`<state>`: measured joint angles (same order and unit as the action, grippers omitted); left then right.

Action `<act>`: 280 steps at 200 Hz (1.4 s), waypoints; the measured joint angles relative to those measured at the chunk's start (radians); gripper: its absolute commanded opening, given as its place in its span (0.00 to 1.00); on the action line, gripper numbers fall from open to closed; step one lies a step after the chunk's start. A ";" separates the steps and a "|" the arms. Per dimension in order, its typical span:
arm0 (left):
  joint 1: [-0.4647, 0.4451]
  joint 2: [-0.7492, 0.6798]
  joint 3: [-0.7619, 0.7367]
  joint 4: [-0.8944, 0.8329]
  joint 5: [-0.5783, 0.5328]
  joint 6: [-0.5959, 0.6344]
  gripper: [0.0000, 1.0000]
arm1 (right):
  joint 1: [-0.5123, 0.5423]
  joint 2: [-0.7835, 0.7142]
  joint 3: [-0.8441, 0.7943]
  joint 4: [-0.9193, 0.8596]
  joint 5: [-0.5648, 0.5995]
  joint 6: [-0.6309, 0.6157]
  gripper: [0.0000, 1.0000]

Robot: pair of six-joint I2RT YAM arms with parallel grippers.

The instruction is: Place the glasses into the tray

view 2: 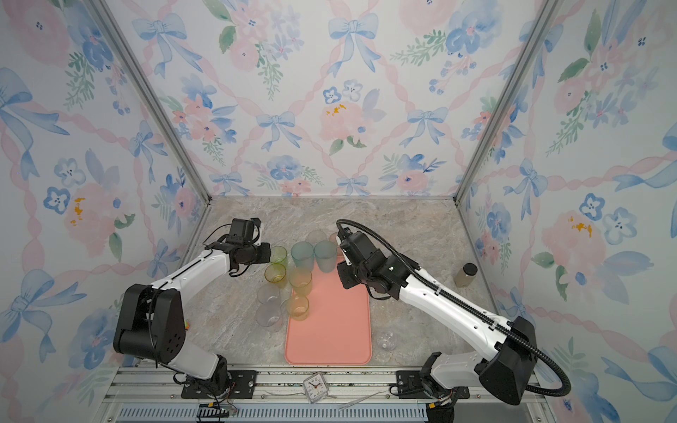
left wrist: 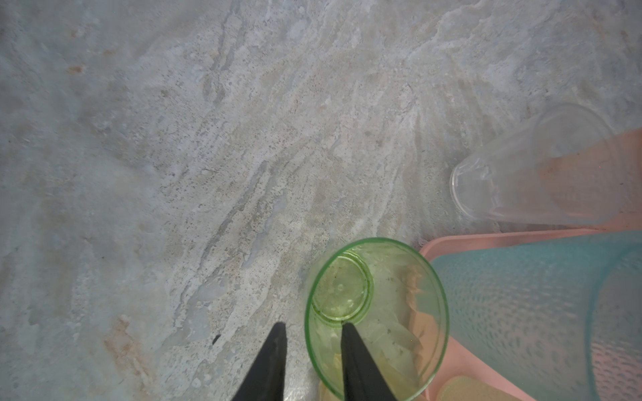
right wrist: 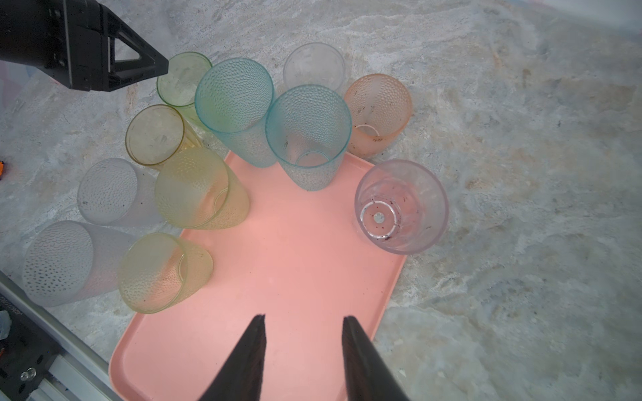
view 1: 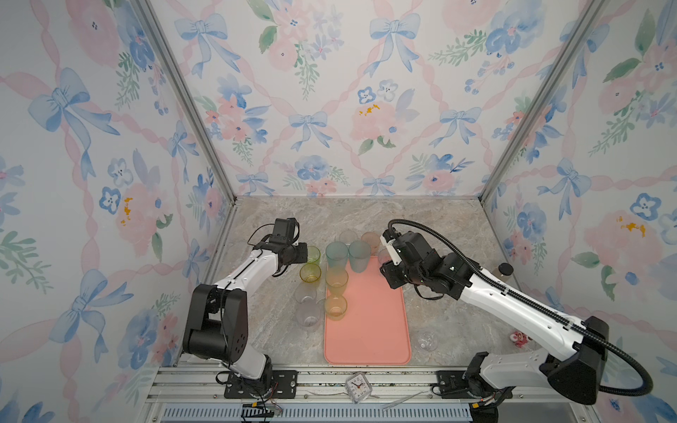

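The salmon-pink tray lies mid-table. Two teal glasses, two yellow-green ones and a clear one stand along its far and side edges. A green glass stands on the table just off its far left corner. My left gripper is open astride that glass's rim, one finger inside and one outside. My right gripper hangs open and empty over the tray. A small rounded glass sits right of the tray.
A yellow glass and two frosted clear ones stand left of the tray. Peach and clear glasses stand behind it. A dark-capped bottle is by the right wall, a clock on the front rail.
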<state>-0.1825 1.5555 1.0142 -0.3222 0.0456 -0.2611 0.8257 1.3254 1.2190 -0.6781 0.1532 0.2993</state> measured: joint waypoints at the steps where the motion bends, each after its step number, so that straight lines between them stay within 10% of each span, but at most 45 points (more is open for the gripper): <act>1: 0.000 0.001 0.000 0.000 0.000 0.000 0.29 | 0.000 0.000 0.000 0.001 0.000 0.000 0.40; 280: -0.020 0.111 0.084 -0.020 -0.068 0.055 0.00 | -0.066 0.001 -0.050 0.045 -0.053 -0.003 0.40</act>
<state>-0.2028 1.6665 1.0981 -0.3420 -0.0223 -0.2058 0.7597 1.3266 1.1690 -0.6334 0.1005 0.2958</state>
